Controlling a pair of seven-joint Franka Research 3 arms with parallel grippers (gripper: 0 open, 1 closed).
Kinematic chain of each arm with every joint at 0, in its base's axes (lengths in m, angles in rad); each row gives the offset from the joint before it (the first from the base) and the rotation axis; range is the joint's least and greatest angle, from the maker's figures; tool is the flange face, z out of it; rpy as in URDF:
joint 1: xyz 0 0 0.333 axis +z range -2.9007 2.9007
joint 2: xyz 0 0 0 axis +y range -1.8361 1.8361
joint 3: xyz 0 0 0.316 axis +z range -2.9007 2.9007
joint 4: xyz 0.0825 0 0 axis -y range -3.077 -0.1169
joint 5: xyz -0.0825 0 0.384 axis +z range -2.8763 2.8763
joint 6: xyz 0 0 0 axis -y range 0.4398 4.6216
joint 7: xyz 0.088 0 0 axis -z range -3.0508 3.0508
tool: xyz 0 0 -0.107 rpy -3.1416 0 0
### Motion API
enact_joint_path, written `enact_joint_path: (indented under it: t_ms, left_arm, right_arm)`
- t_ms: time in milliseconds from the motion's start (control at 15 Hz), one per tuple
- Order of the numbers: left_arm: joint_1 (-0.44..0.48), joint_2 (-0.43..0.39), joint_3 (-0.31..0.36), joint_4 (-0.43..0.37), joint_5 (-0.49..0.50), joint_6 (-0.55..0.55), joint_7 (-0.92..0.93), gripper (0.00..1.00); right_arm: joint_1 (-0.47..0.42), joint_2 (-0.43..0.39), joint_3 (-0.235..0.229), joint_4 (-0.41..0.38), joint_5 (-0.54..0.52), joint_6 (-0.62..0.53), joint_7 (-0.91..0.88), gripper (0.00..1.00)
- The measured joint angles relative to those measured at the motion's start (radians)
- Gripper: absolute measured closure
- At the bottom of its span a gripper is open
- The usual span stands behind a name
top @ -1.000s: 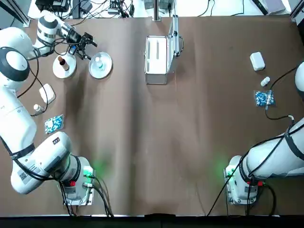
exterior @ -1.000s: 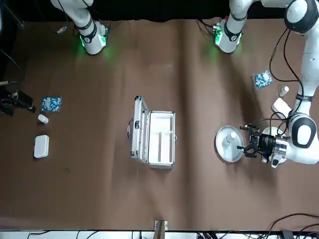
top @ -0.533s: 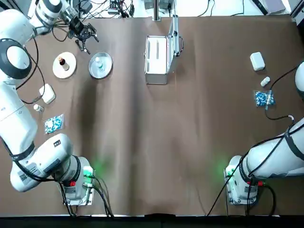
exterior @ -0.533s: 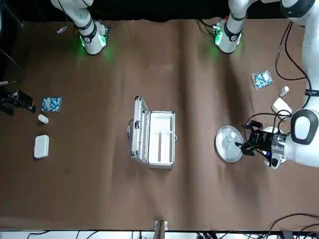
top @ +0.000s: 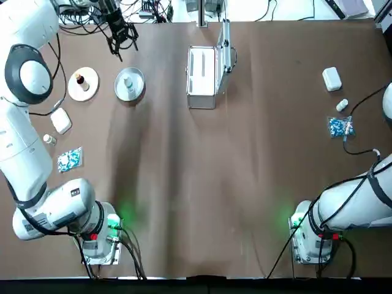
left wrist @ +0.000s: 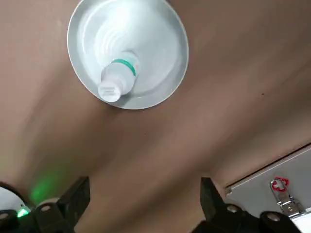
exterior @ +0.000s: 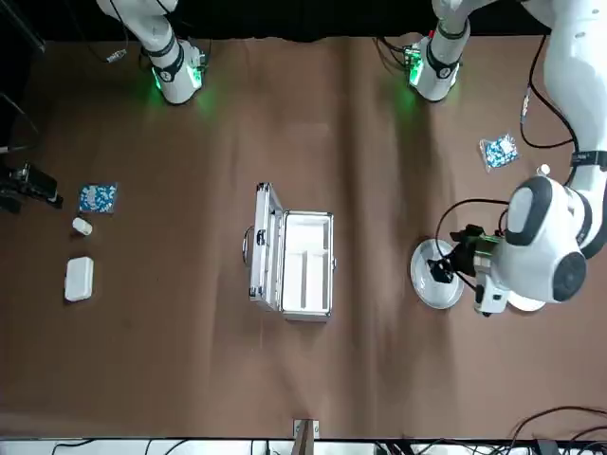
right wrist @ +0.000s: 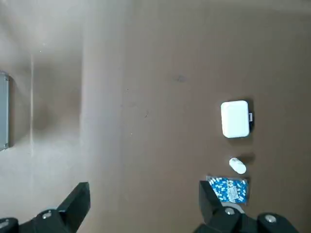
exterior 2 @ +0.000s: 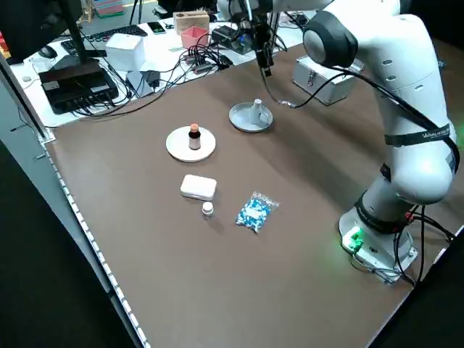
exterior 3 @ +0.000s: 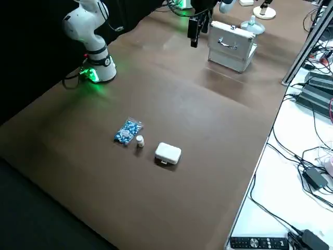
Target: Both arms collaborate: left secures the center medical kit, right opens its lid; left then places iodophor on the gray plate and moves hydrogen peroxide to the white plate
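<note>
Seen from overhead, where the brown cloth-covered bench (top: 202, 184) spreads out smooth and matte, the medical kit (top: 208, 68) sits at the far middle, its aluminium-edged lid (top: 225, 44) standing upright; the left gripper (top: 120, 32) hangs high beyond a round gray plate (top: 130, 84) carrying a clear bottle, beside a white plate (top: 83, 84) with a brown bottle. From the front, the kit's white moulded tray (exterior: 305, 261) lies bare. On the left wrist camera, the black fingers (left wrist: 73, 201) are spread apart and empty above the glossy gray plate. On the right wrist camera, the right gripper (right wrist: 143, 206) is likewise released, over a white box (right wrist: 235, 119) and a blue pill packet (right wrist: 228, 189).
</note>
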Motion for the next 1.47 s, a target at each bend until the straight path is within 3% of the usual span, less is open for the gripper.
enact_joint_path:
  t_ms: [467, 733, 1000, 1467]
  left_arm:
    - [-0.021, -0.054, -0.022, 0.036, 0.086, 0.000, 0.037, 0.00]
    - [-0.018, -0.114, -0.045, 0.039, 0.131, -0.001, 0.178, 0.00]
    - [-0.001, -0.118, -0.036, 0.038, 0.170, 0.001, 0.356, 0.00]
    - [-0.002, -0.135, -0.045, 0.040, 0.200, 0.000, 0.385, 0.00]
  right_arm:
    - [-0.001, -0.001, 0.000, -0.005, 0.000, -0.002, 0.000, 0.01]
    - [-0.001, -0.001, 0.000, -0.006, 0.000, -0.002, 0.000, 0.01]
    - [-0.001, -0.001, 0.000, -0.007, 0.000, -0.001, 0.000, 0.01]
    - [-0.002, -0.001, 0.000, -0.007, 0.000, -0.001, 0.001, 0.01]
